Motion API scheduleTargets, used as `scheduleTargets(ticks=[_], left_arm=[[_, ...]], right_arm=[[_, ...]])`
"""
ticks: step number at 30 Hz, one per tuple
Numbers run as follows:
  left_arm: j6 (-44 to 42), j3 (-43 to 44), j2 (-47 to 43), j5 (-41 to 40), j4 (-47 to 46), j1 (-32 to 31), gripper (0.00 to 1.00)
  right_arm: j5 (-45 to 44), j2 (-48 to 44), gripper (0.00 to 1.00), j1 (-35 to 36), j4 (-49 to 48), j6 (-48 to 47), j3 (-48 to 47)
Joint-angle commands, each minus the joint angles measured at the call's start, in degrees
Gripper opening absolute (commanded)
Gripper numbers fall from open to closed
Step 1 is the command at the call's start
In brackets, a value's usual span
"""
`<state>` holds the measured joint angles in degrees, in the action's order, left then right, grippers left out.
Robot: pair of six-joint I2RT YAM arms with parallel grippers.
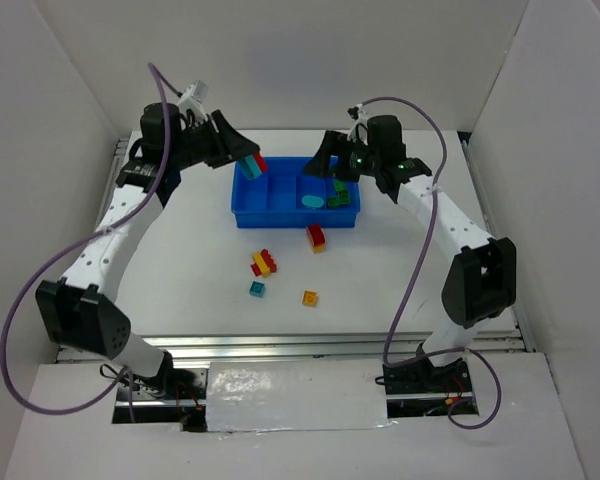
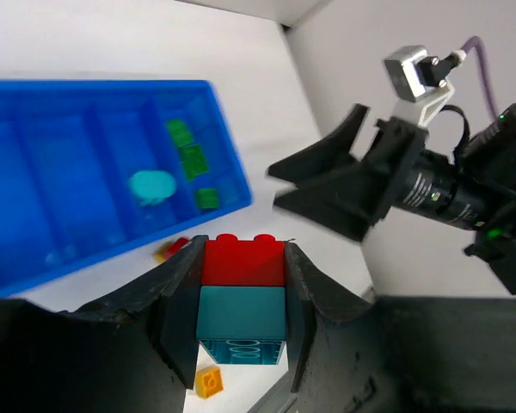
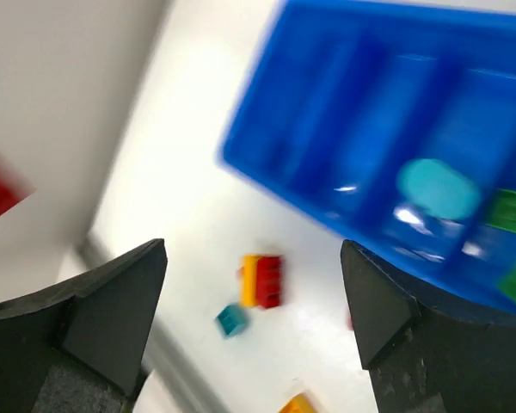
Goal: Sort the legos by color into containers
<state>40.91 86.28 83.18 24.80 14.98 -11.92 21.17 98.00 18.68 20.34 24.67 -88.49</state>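
My left gripper point(image 1: 248, 160) is shut on a stacked pair, a red brick point(image 2: 243, 262) on a teal brick point(image 2: 242, 314), held above the left end of the blue tray point(image 1: 248, 213). My right gripper point(image 1: 332, 165) is open and empty above the tray's right part. In the tray lie a round teal piece point(image 1: 312, 201) and green bricks point(image 1: 340, 192) in the rightmost compartment. On the table in front lie a red-and-yellow brick point(image 1: 316, 237), a red-yellow cluster point(image 1: 264, 263), a small teal brick point(image 1: 257, 289) and a small yellow brick point(image 1: 310, 298).
White walls enclose the table on the left, back and right. The right wrist view is blurred; it shows the tray rim point(image 3: 267, 163), the red-yellow cluster point(image 3: 262, 280) and the teal brick point(image 3: 231, 320) between the spread fingers.
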Motion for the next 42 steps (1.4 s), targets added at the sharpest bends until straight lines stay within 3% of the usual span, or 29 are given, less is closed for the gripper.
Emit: scheduleTargets(ticks=[1, 2, 4, 8, 12, 15, 19, 21, 26, 30, 37, 42], left_arm=[[-1.9, 3.0, 4.9, 16.1, -11.8, 0.1, 0.00], [-0.1, 2.4, 6.1, 22.5, -14.3, 0.1, 0.00], [1.9, 1.4, 9.4, 26.5, -20.9, 0.1, 0.00], [9.4, 0.1, 12.0, 28.4, -24.3, -0.5, 0.00], [7.8, 3.5, 13.2, 29.1, -16.4, -2.1, 0.00], [2.7, 7.3, 14.0, 30.1, -7.5, -3.9, 0.00], [7.4, 2.4, 11.9, 32.2, -13.6, -4.7, 0.00], [9.1, 1.0, 11.7, 33.9, -17.3, -5.0, 0.00], [7.9, 1.2, 11.8, 35.5, -16.0, -6.7, 0.00], [13.7, -1.7, 11.3, 39.0, -25.1, -7.0, 0.00], [24.2, -6.7, 10.6, 44.9, -42.0, -7.6, 0.00], [21.5, -5.6, 10.6, 44.2, -38.9, -8.1, 0.00]], right_arm=[[25.0, -2.1, 0.89, -0.1, -17.1, 1.7, 8.2], [26.9, -1.8, 0.89, 0.0, -19.0, 2.9, 9.6], [32.6, -1.0, 1.00, -0.1, -22.1, 6.4, 11.8], [34.3, -0.8, 1.00, 0.1, -17.9, 12.3, 13.0], [38.2, -4.2, 0.99, 2.1, -12.8, 12.3, 14.7], [41.2, -7.6, 0.99, 3.2, -17.1, 12.9, 17.5], [42.5, -8.8, 0.97, 3.0, -20.8, 15.2, 17.9], [42.6, -8.2, 0.94, 3.1, -17.8, 13.7, 16.0], [40.9, -9.3, 0.88, 2.9, -21.7, 15.1, 17.0], [39.3, -11.0, 0.78, 2.6, -23.9, 15.1, 17.2], [42.0, -12.5, 0.73, 0.8, -41.7, 25.7, 19.4], [43.7, -12.0, 0.63, 0.8, -44.6, 29.2, 17.5]])
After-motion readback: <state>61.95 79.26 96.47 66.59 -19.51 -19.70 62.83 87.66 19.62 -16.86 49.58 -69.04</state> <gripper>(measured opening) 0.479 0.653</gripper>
